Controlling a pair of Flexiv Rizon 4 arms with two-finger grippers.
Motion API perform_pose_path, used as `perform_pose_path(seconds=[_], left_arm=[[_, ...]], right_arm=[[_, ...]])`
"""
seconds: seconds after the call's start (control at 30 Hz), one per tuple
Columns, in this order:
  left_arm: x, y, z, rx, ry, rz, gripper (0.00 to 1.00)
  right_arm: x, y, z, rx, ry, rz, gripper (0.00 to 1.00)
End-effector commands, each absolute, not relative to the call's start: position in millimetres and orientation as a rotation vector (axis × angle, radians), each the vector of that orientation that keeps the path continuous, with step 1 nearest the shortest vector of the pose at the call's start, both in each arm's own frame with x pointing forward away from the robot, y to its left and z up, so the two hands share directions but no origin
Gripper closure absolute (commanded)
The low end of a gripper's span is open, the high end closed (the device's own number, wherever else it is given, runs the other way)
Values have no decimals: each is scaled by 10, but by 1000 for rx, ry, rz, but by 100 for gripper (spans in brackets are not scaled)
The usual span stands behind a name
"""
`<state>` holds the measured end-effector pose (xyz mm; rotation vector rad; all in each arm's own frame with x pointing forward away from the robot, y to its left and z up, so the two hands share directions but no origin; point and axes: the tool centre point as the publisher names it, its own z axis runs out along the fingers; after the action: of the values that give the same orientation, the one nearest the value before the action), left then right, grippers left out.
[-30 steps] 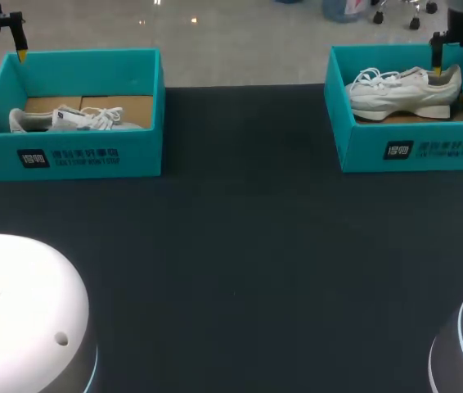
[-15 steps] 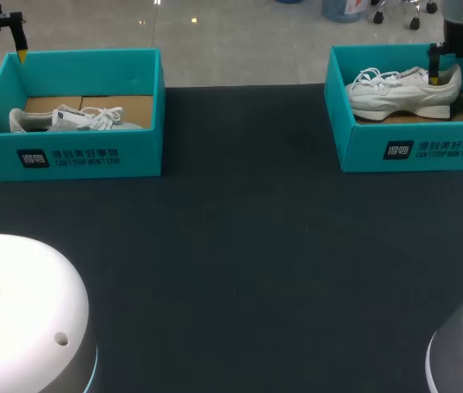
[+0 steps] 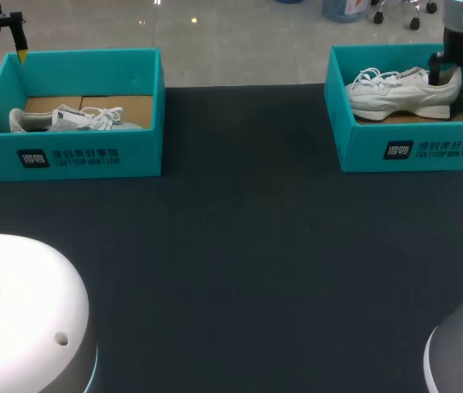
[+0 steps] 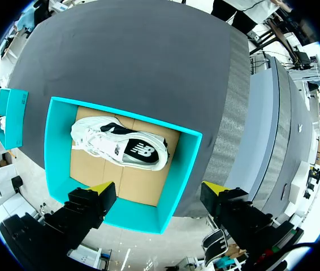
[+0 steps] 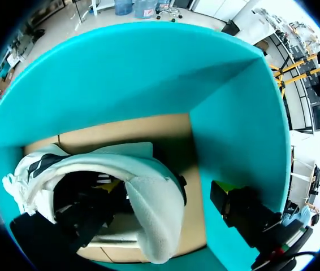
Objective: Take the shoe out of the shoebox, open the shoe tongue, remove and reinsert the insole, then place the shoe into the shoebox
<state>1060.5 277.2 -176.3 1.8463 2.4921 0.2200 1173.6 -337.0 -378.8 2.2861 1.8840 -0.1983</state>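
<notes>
My right gripper [image 5: 164, 189], fingers apart, straddled the heel of the white lace-up sneaker [image 3: 395, 92] in the teal cardboard shoebox [image 3: 415, 149] at two o'clock. My left gripper [image 4: 159, 187] hung spread at ten.

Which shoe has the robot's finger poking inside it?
The shoe in the right shoebox: the right gripper has one finger inside its heel opening. The other shoe lies untouched.

Soft, even light is falling from above on the dark table [image 3: 240, 246], leaving only faint shadows. The shoebox [image 5: 148, 73] walls are glowing bright teal, while the shoe [image 5: 148, 220] is shading the cardboard [image 5: 120, 132] beside it.
</notes>
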Motion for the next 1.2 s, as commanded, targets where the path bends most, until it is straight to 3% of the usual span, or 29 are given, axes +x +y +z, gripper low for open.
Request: perform_pose_path(seconds=[0.03, 0.1, 0.17, 0.2, 0.23, 0.33, 0.4, 1.2], left_arm=[[10597, 2772, -1760, 1846, 2492, 224, 0], [10597, 2772, -1760, 1846, 2492, 224, 0], [10597, 2772, -1760, 1846, 2492, 224, 0], [10597, 2772, -1760, 1846, 2492, 224, 0], [10597, 2772, -1760, 1846, 2492, 224, 0], [10597, 2772, -1760, 1846, 2492, 224, 0], [10597, 2772, -1760, 1846, 2492, 224, 0], [10597, 2772, -1760, 1846, 2492, 224, 0]], right_arm=[[11837, -3384, -3854, 2356, 1922, -316, 4], [11838, -3384, -3856, 2356, 1922, -317, 19], [11841, -3383, -3855, 2357, 1921, -316, 42], [11842, -3383, -3852, 2351, 1914, -322, 59], [11844, -3385, -3851, 2350, 1911, -323, 68], [11845, -3402, -3847, 2351, 1883, -334, 75], [11839, -3424, -3851, 2356, 1849, -350, 100], [11628, -3564, -3464, 2374, 1746, -284, 100]])
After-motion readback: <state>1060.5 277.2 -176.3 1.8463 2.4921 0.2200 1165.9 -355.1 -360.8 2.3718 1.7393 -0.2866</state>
